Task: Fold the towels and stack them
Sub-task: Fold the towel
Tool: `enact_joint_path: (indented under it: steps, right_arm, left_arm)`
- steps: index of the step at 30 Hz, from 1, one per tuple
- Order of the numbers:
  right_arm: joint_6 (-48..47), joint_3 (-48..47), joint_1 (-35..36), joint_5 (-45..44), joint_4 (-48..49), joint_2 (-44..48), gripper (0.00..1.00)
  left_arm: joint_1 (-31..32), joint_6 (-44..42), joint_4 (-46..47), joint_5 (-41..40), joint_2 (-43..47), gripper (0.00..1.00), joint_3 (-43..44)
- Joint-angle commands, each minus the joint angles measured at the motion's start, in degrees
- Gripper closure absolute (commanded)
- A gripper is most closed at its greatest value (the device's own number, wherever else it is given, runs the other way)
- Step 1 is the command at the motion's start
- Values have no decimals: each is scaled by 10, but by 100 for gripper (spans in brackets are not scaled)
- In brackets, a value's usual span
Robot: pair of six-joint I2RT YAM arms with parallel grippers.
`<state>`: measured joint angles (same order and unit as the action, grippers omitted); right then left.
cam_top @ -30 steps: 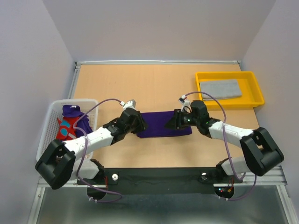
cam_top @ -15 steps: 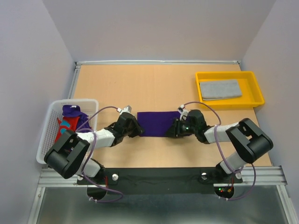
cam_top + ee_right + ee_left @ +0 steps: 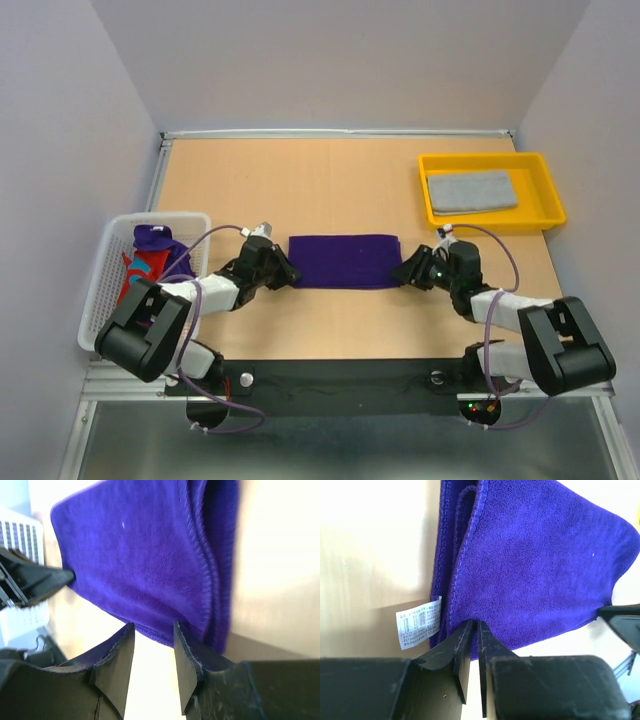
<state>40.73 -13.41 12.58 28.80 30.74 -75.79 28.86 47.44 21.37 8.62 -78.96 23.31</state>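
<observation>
a purple towel lies flat mid-tabletop. left tool is narrow at its 9 o'clock hem, grip unclear; right tool stands apart at 3. yellow tray holding grey towel sits at 2, basket at 9.

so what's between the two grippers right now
The purple towel, spread flat from the left gripper to the right gripper; the top view shows it.

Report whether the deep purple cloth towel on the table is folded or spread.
Folded. The deep purple cloth towel lies as a narrow strip; the left wrist view shows its hemmed edges doubled.
</observation>
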Motion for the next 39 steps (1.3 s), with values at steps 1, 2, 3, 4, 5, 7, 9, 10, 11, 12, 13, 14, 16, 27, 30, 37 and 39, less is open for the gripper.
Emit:
enact_joint_path:
  steps: [1, 2, 3, 4, 5, 7, 9, 10, 11, 12, 13, 14, 16, 27, 30, 37, 39]
  right_arm:
    - [-33, -28, -8, -23, -25, 68, 57]
    - [-37, -45, -8, -9, -44, 75, 57]
    - [-37, -77, -8, -4, -48, 73, 57]
    - [-31, -92, -8, 3, -36, 68, 55]
    - [-24, -103, -9, 20, -22, 48, 55]
    - [1, -134, -5, 27, 11, 19, 54]
    - [12, -158, 2, 28, 59, -35, 54]
    - [15, -159, 4, 24, 76, -54, 54]
    - [21, -166, 5, 20, 111, -72, 53]
    - [25, -168, 7, 12, 129, -94, 54]
    - [30, -176, 7, 8, 148, -129, 54]
    - [30, -180, 7, 4, 166, -149, 53]
    - [27, -187, 7, -2, 184, -182, 54]
    - [-29, -150, -22, -87, 227, -277, 55]
    - [-36, -155, -36, -92, 227, -277, 54]
    - [-56, -172, -45, -44, 179, -203, 54]
    - [-83, -189, -45, -64, 82, -152, 47]
  left_arm:
    - [-13, -53, -94, -34, -5, 76, -2]
    - [-13, -58, -96, -31, -5, 76, 0]
    - [-13, -59, -99, -27, -1, 76, 3]
    - [-12, -60, -102, -25, 1, 75, 5]
    - [-13, -60, -105, -24, 7, 74, 6]
    - [-13, -62, -114, -24, 17, 73, 9]
    - [-13, -67, -127, -33, 26, 72, 16]
    - [-12, -69, -131, -33, 28, 71, 18]
    - [-13, -70, -135, -37, 28, 71, 20]
    - [-13, -72, -137, -38, 29, 71, 24]
    - [-12, -72, -141, -38, 28, 71, 24]
    - [-12, -72, -142, -39, 29, 71, 24]
    - [-13, -71, -145, -40, 32, 70, 23]
    - [-14, -80, -161, -41, 45, 68, 1]
    - [-16, -82, -157, -29, 52, 68, -4]
    - [-14, -115, -213, -39, 77, 54, 59]
    - [-9, -132, -256, -51, 86, 45, 89]
